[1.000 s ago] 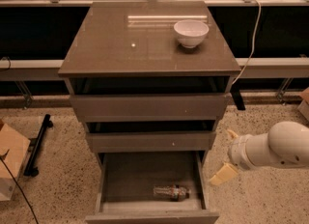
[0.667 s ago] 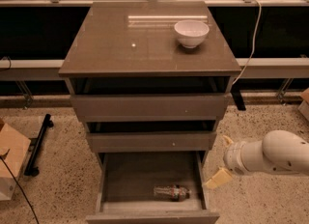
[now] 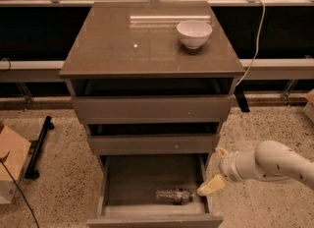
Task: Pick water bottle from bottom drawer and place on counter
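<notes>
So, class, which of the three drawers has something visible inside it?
The bottom drawer, pulled out furthest: the water bottle lies on its floor. The middle drawer and top drawer show only dark gaps. The gripper hovers open at its right edge.

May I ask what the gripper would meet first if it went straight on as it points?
Likely the right wall of the open grey-brown bottom drawer, which the white two-finger gripper faces from outside; depth is unclear, so it might instead reach the clear ribbed water bottle.
</notes>
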